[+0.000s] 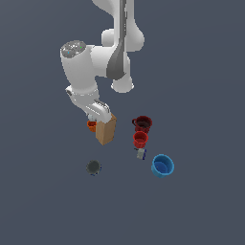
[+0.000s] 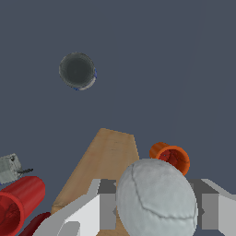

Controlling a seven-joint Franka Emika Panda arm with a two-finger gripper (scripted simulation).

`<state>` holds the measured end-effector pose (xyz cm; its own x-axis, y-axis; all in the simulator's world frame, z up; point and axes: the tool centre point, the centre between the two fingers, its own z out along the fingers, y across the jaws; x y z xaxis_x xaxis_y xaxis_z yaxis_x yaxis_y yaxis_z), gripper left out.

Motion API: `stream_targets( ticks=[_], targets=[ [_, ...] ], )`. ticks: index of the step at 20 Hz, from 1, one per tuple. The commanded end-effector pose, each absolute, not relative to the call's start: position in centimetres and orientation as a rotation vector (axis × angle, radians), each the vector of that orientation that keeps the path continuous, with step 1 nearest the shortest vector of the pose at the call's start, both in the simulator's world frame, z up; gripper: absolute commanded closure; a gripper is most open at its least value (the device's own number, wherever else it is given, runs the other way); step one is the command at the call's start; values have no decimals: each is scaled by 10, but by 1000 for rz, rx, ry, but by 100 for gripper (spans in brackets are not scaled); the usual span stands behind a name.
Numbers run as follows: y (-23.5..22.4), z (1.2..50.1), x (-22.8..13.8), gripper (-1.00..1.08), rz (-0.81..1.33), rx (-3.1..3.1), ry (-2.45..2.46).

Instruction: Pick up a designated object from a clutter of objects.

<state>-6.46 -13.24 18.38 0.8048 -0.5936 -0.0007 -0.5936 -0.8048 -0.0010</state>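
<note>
Off-white ball (image 2: 156,200) sits clamped between my 2 fingers (image 2: 92,209), beside the top of the tan box (image 2: 99,168). Its surface is pale grey-white and matte, with faint seam lines and no markings. The orange cup (image 2: 171,156) is just beside the box. The dark grey round thing (image 2: 77,70) lies well apart on the worktop (image 2: 161,69).

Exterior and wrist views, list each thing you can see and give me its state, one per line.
gripper: shut on the white ball
white ball: held between the fingers
tan box: upright
orange cup: beside the box
red cup: upright
blue cup: open, empty
dark grey round thing: alone, untouched
</note>
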Motion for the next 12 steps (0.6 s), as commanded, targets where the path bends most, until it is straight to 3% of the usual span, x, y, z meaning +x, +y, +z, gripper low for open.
stream_targets(
  ticks=[1, 12],
  targets=[
    [-129, 205, -73, 108, 0, -2984, 981],
    [-113, 297, -106, 108, -1, -2987, 982]
  ],
)
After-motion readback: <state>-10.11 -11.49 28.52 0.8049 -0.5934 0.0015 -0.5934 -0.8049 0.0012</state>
